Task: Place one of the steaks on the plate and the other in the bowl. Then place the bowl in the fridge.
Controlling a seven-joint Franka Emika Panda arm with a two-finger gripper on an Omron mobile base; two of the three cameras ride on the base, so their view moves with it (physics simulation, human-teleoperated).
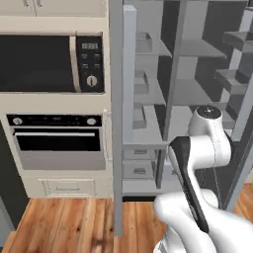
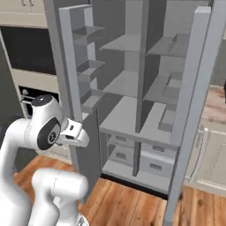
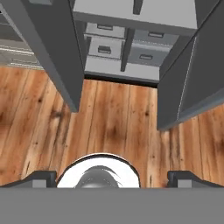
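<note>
The fridge [image 2: 132,88] stands open, shelves bare. The end effector [image 3: 113,177] hangs spread and empty, probably. The rigid, light bowl should lift by its rim.

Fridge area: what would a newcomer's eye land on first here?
The tall grey fridge stands with both doors swung wide, its grey shelves and lower drawers bare of any bowl. To its left, in the left base view, sit the built-in microwave and oven in cream framing. The gripper hangs open, holding nothing, over the wooden floor in front of the fridge.
</note>
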